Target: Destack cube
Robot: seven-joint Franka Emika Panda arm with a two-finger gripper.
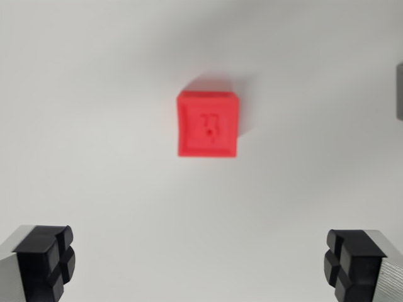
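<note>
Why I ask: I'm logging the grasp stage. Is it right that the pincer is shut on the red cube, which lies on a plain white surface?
Not quite. The wrist view shows the pincer open, its fingers far apart at the bottom corners, holding nothing. The red cube lies apart from them, further up the picture, on the plain white surface as you said.

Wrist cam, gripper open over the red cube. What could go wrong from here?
1. The red cube sits above the midpoint of the gripper in the wrist view, so a straight descent may miss or clip an edge.
2. From above, any cube underneath is hidden; a deep grasp might lift both or topple the stack.
3. A grey object at the wrist view's right edge could be bumped if the arm swings that way.
</note>
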